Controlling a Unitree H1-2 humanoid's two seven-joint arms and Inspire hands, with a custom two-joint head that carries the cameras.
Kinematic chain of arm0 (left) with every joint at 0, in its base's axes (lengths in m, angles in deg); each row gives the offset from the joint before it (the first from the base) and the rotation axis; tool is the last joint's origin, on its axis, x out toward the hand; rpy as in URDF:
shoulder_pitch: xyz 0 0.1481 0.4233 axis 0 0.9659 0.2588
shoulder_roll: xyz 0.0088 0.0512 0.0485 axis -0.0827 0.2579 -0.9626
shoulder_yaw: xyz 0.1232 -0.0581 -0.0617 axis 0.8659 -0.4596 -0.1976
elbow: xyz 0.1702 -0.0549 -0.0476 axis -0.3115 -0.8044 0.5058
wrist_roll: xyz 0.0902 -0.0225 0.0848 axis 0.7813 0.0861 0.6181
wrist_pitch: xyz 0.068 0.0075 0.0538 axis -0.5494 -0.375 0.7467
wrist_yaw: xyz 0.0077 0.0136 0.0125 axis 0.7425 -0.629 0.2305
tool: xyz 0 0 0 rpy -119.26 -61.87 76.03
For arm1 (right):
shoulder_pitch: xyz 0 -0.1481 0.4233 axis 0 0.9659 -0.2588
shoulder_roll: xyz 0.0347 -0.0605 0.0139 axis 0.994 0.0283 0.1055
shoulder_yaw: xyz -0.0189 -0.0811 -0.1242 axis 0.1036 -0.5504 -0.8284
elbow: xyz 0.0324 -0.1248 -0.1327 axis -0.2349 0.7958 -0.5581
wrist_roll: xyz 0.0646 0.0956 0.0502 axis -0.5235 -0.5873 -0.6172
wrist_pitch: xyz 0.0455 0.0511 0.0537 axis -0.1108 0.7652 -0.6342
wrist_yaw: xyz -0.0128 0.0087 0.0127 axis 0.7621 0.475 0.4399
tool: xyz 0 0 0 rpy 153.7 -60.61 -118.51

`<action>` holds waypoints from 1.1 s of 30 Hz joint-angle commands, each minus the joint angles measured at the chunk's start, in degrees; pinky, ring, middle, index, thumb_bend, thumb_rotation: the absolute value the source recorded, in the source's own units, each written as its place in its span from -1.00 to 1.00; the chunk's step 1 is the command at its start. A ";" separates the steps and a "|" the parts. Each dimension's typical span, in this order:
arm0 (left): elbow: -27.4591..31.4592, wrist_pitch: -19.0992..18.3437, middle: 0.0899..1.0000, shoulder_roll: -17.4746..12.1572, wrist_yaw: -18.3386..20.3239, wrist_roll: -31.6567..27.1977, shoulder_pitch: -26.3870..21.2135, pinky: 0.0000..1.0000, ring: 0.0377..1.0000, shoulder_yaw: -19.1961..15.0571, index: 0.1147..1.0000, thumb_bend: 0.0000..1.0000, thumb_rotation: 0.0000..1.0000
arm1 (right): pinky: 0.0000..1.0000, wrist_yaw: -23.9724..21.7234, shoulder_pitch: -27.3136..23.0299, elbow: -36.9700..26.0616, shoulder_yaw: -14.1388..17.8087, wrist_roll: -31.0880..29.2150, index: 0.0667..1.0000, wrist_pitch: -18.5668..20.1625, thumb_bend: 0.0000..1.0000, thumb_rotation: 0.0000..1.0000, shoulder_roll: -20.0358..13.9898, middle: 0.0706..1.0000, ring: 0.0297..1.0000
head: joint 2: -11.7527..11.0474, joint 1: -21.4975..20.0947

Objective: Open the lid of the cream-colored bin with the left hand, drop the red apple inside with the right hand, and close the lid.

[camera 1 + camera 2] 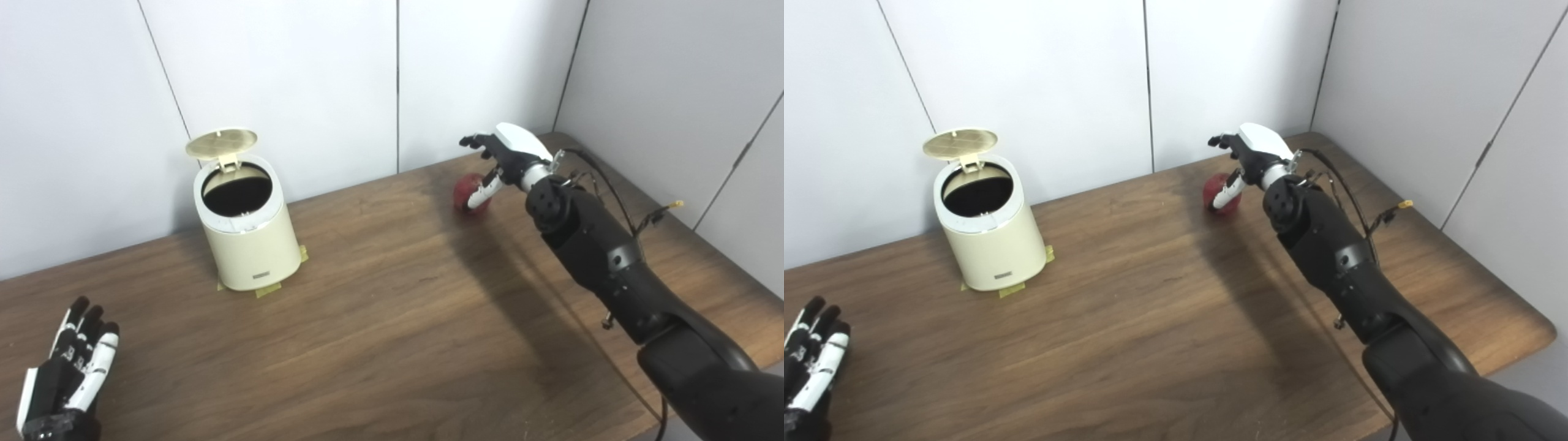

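The cream-colored bin [248, 242] stands upright at the back left of the table, its round lid [221, 142] tipped up and the dark inside showing. The red apple [468, 191] lies on the table at the back right. My right hand [503, 160] is over and just right of the apple, fingers spread above it and the thumb down against its front; it is open, not closed on the apple. My left hand [72, 370] is held open and empty above the table at the front left, well away from the bin.
The wooden table [380, 318] runs to white wall panels behind and to the right. Yellow tape tabs [267, 290] mark the bin's foot. Loose cables [612, 190] hang off my right forearm. The table's right edge [1540, 334] is near my right arm.
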 commanded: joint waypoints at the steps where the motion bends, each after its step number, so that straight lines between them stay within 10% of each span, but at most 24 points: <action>1: 2.07 0.58 0.92 -0.81 -0.42 0.65 -1.49 1.00 0.98 0.18 0.96 -0.41 -0.33 | 0.34 0.73 -4.01 0.41 -0.30 0.90 0.59 -0.23 0.81 -0.78 -1.41 0.70 0.64 | 0.11 0.04; 33: 2.10 1.10 0.88 -0.18 -1.80 0.99 -1.80 0.98 0.95 -1.30 0.90 -0.41 -0.47 | 0.25 -1.02 -4.02 4.51 -4.62 1.92 0.46 -0.59 0.78 -0.69 -4.23 0.54 0.48 | 0.79 0.54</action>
